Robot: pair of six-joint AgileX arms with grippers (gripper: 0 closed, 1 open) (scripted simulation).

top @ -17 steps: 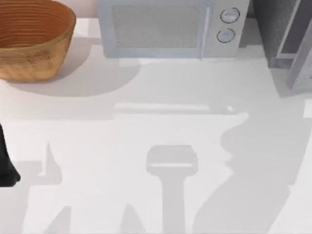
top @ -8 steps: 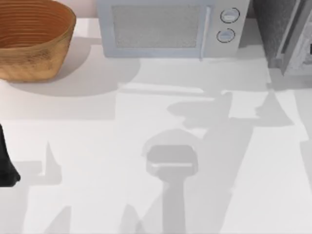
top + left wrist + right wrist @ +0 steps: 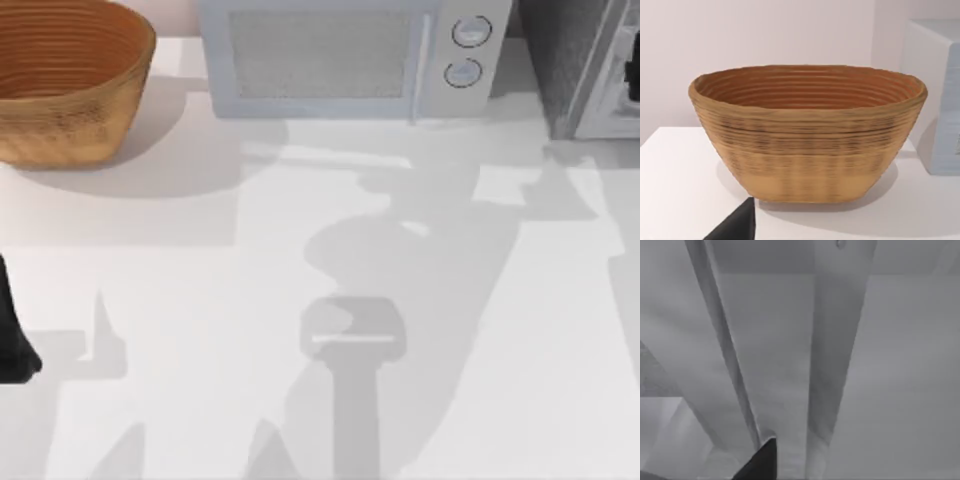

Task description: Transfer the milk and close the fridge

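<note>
The fridge (image 3: pixel 568 60) stands at the table's back right, a grey speckled cabinet with its pale door (image 3: pixel 612 105) lying nearly flush against the front. A dark part of my right gripper (image 3: pixel 632 88) shows at the picture's right edge, up against that door. In the right wrist view the pale door panel and frame (image 3: pixel 775 355) are very close, with a dark tip of the gripper (image 3: pixel 760 462) in front of them. The milk is out of view. My left arm (image 3: pixel 10 335) is parked at the table's left edge.
A woven basket (image 3: pixel 65 80) sits at the back left, and the left wrist view faces the basket (image 3: pixel 810 135). A light grey microwave (image 3: pixel 345 60) with two round knobs stands at the back middle. Arm shadows lie across the white table (image 3: pixel 200 300).
The fridge door has swung from standing open to nearly flush with the cabinet. The right arm's shadow has moved across the table. The left arm has not moved.
</note>
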